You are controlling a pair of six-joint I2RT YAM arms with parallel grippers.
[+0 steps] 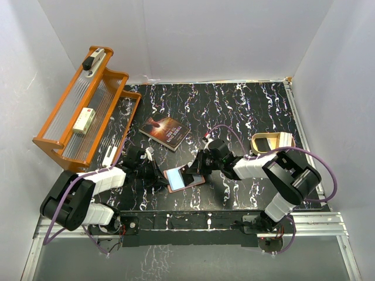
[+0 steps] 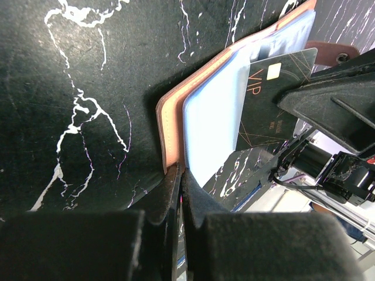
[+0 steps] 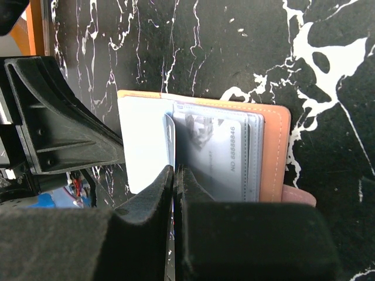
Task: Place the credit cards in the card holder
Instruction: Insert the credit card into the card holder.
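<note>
The reddish-brown card holder (image 1: 186,178) lies open between my arms, its pale plastic sleeves showing. My left gripper (image 1: 159,177) is shut on the holder's left edge, pinching the leather cover (image 2: 169,126) and a pale blue sleeve (image 2: 214,117). My right gripper (image 1: 197,169) is shut on a dark card marked VIP (image 2: 275,96), whose corner lies over the sleeves. In the right wrist view this card (image 3: 170,137) shows edge-on between the closed fingers (image 3: 153,193), standing over the open holder (image 3: 272,152). A grey numbered card (image 3: 220,152) sits in a sleeve.
A dark paperback book (image 1: 166,132) lies behind the holder. A beige-gold tin (image 1: 266,142) stands at the right by my right arm. An orange rack (image 1: 82,111) fills the far left. White walls close in the table (image 1: 234,111).
</note>
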